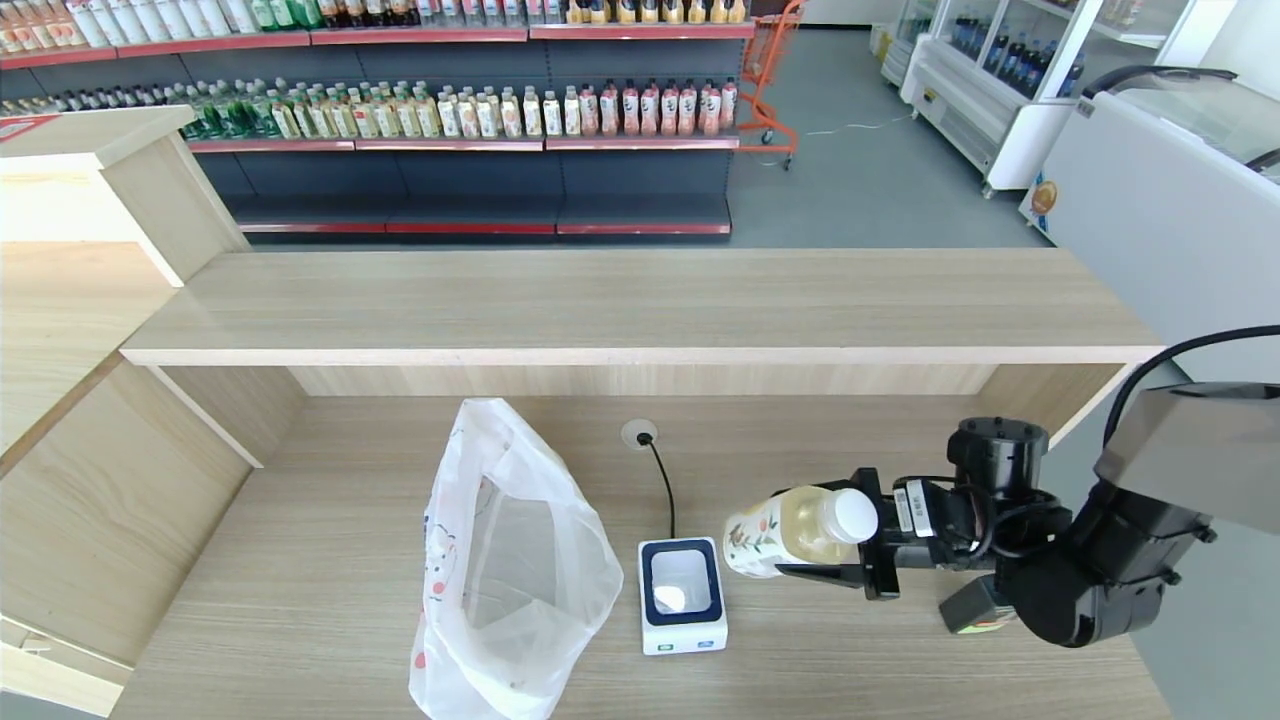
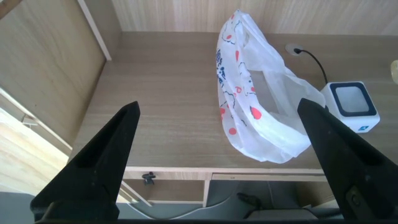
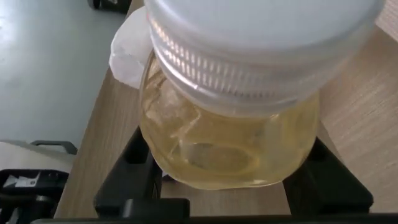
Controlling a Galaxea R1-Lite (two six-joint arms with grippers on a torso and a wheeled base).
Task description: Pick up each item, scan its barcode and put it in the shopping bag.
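"So, what did the right hand point(image 1: 820, 528) have?"
"It was clamped on the bottle point(image 1: 790, 532), which lay sideways over the counter point(image 1: 850, 660) at two o'clock from the scanner point(image 1: 682, 595)."
"And the shopping bag point(image 1: 510, 570)?"
"It stood at the scanner's nine o'clock. The left hand point(image 2: 219, 107) was spread wide, holding nothing."

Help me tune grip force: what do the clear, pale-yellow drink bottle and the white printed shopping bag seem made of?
Clear, pale-yellow drink bottle: likely glossy transparent plastic; liquid shows through, ribbed white screw cap. White printed shopping bag: thin translucent plastic film; crumpled, counter shows through.
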